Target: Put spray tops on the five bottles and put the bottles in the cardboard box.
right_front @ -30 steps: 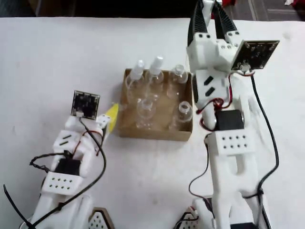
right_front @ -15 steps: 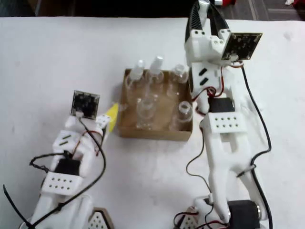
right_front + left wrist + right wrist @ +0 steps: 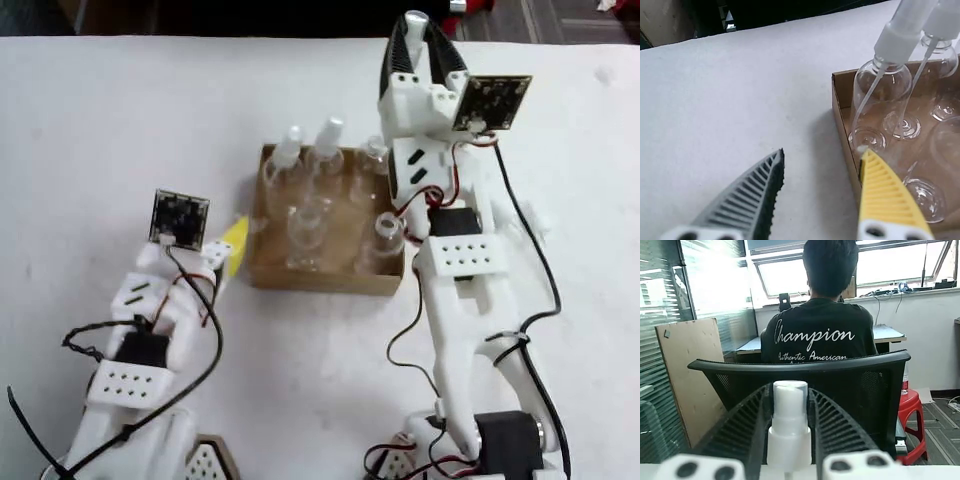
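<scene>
At the centre of the high view, the box (image 3: 325, 278) sits on the white desk (image 3: 110, 120) with all five bottles standing inside it. Two bottles in its upper-left part, one (image 3: 283, 165) and its neighbour (image 3: 325, 155), carry white spray tops. The third bottle (image 3: 372, 160), in the box's upper-right corner and partly behind the right arm (image 3: 465, 270), has an open neck. So do the lower-left bottle (image 3: 305, 225) and the lower-right bottle (image 3: 385, 235).

The right jaws are at the top edge of the frame, beyond the box's upper-right corner. They are closed on a white spray top (image 3: 416, 18). In the right wrist view that spray top (image 3: 788, 425) stands upright, pinched between the two black ribbed jaws and touching both.

The left arm (image 3: 140, 340) lies at the lower left of the frame, and the left jaws rest just beside the box's left wall. In the left wrist view the grey jaw and the yellow jaw are spread wide apart, with bare desk (image 3: 740, 90) between them and nothing held. The yellow tip is at the cardboard wall (image 3: 840, 107); whether it touches cannot be told. The two capped bottles stand just past that wall, the nearer (image 3: 882, 85) with its dip tube visible through the clear plastic and the other (image 3: 940, 45) beside it.
</scene>
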You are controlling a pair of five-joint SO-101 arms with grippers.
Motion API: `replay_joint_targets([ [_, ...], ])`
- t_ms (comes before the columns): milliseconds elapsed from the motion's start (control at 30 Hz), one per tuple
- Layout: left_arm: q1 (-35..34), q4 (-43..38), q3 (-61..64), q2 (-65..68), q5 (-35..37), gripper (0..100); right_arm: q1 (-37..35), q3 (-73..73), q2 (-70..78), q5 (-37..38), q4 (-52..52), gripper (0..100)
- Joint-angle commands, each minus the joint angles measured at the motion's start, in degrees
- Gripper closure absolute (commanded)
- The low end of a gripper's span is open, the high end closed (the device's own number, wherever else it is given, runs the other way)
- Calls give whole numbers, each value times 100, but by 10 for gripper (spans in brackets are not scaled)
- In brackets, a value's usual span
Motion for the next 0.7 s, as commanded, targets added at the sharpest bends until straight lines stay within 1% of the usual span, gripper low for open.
replay_joint_targets([
  [0, 13, -158, -53, -110, -70, 767, -84, -62, -101, -18, -233, 983],
  [133, 13, -158, -53, -110, -70, 767, -84, -62, -92, -18, -585, 983],
  [667, 13, -158, -53, -110, -70, 767, -84, 185, -75, -18, -593, 983],
])
